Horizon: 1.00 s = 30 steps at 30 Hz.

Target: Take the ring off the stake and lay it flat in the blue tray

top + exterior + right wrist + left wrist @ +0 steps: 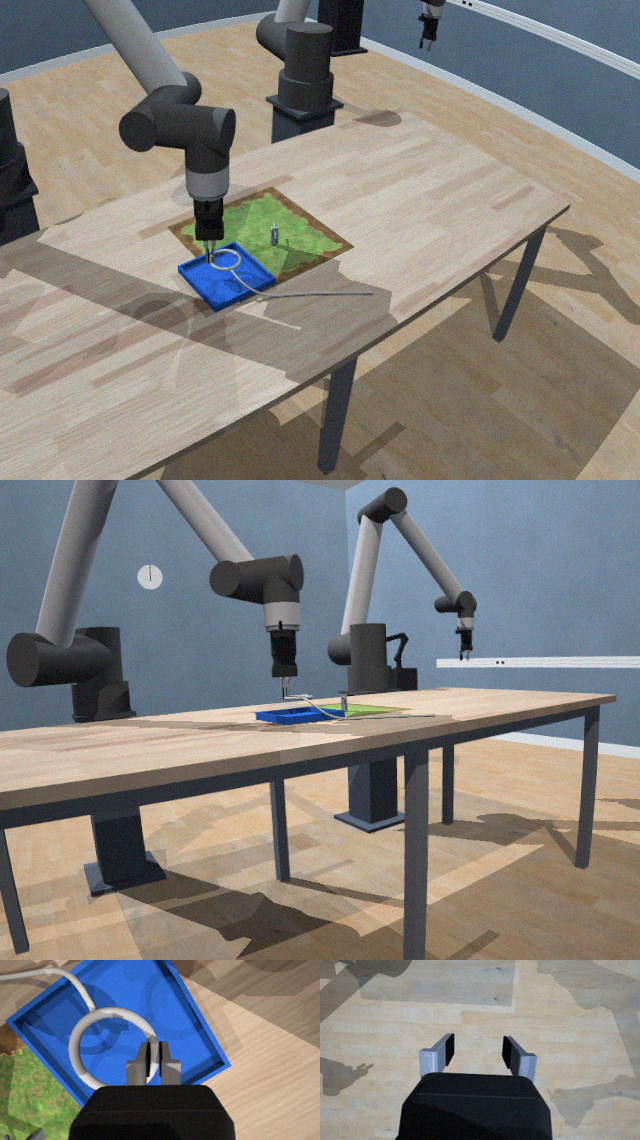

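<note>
One ring [239, 259] [305, 696] [74, 1048], one blue tray [199, 292] [291, 719] [180, 1009], one stake [274, 235] [344, 702], one green-and-brown mat [305, 232] [382, 708] [49, 1084], one worktop [439, 206] [180, 748] [278, 1072], two hands [209, 251] [425, 45] [285, 688] [464, 655] [478, 1051] [155, 1059], one wall clock [149, 577]
</note>
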Motion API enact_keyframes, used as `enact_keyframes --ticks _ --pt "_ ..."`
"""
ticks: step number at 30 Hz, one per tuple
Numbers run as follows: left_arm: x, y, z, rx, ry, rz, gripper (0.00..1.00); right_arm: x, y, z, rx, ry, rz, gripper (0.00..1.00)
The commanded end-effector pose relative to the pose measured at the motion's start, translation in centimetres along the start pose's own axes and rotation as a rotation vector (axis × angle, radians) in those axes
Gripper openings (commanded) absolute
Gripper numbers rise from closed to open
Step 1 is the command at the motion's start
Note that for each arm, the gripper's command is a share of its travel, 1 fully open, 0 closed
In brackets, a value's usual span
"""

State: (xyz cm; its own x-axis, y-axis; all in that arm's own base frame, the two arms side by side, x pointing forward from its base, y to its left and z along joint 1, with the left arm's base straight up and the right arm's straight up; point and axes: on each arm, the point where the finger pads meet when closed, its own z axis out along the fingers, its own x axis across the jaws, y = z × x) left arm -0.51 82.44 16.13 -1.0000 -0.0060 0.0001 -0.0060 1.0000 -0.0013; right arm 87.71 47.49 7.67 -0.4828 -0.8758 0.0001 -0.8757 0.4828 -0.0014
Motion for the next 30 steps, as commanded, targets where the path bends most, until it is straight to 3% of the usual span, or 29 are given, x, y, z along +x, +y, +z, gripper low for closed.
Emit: enact_keyframes --ticks 1,30 --pt "0.0 0.0 -0.1 -0.001 0.000 0.000 1.00 0.0 0.0 0.0 0.000 -0.001 0.000 0.00" --pt "0.0 0.0 -0.1 -0.001 0.000 0.000 1.00 0.0 0.0 2.6 0.000 -0.001 0.000 0.00"
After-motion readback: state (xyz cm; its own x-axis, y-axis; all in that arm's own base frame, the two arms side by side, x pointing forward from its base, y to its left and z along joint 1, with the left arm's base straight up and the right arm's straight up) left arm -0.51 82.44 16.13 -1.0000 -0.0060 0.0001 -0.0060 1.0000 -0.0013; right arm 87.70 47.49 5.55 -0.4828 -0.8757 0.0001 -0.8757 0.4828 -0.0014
